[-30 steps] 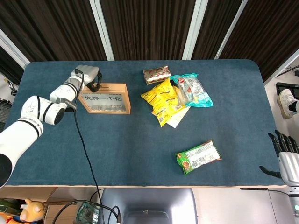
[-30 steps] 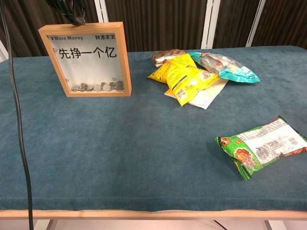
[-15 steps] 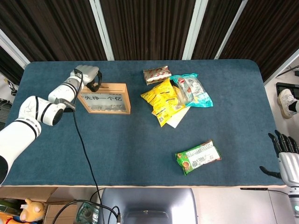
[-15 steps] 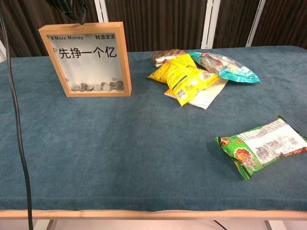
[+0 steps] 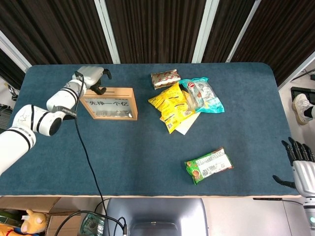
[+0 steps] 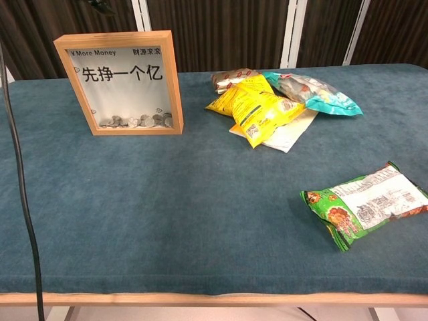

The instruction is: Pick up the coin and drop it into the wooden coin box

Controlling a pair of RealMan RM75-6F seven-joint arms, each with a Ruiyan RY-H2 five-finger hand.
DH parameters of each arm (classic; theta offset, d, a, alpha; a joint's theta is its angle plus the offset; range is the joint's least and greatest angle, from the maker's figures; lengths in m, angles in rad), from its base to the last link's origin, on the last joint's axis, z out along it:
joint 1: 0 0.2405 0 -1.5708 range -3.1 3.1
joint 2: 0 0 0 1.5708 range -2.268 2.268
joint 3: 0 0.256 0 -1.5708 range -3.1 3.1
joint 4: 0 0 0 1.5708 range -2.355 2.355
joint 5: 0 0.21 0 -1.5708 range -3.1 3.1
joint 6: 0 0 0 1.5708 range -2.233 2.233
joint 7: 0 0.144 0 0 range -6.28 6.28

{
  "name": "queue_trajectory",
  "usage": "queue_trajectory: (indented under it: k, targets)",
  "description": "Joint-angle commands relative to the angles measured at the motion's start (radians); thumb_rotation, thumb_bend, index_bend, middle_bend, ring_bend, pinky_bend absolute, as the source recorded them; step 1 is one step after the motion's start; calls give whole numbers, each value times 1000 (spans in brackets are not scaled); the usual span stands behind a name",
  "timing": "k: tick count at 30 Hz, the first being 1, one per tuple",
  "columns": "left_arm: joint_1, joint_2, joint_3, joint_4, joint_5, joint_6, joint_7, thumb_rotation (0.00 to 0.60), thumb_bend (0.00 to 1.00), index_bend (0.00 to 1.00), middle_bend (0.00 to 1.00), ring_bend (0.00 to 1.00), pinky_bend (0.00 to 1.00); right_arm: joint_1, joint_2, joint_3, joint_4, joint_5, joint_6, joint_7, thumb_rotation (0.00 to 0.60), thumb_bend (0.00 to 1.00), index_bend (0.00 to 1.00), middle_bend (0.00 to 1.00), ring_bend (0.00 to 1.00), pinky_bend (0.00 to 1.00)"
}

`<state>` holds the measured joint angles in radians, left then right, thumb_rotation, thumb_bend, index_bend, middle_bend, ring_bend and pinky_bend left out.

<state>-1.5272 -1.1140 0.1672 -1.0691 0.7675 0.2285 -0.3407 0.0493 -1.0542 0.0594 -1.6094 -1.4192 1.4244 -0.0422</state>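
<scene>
From the head we look steeply down over the whole table [image 5: 147, 157]. From the chest we look down across it at a slant, closer in. Both views share the wooden coin box [image 5: 110, 103] and snack packets [image 6: 257, 107].

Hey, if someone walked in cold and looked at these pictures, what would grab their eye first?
Probably the wooden coin box standing at the table's back left, coins piled in its bottom, with the left hand just behind its top edge. Next, the bright snack bags heaped at the back.
</scene>
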Motion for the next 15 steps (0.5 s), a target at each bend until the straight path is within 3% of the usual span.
queue_trajectory:
  k: [1, 4, 8, 11, 15]
  targets:
    - [140, 144, -106, -273, 82, 343, -1, 600, 432, 107, 444, 456, 786, -1, 4, -6, -3, -10, 0, 5, 600, 174, 0, 0, 0, 0]
    - [252, 234, -128, -447, 181, 551, 8, 600, 432, 19, 212, 179, 449, -4, 8, -12, -8, -25, 6, 12, 600, 174, 0, 0, 0, 0]
    - [473, 341, -84, -684, 383, 872, 61, 600, 431, 0, 28, 4, 187, -11, 17, -21, -17, -49, 23, 24, 600, 174, 0, 0, 0, 0]
    - [661, 357, 9, -760, 542, 1060, 134, 600, 424, 0, 0, 0, 120, -16, 25, -30, -27, -66, 30, 28, 600, 174, 0, 0, 0, 0]
    - [875, 294, 107, -755, 659, 1202, 223, 600, 414, 0, 0, 0, 71, -25, 31, -38, -39, -83, 45, 27, 600, 175, 0, 0, 0, 0]
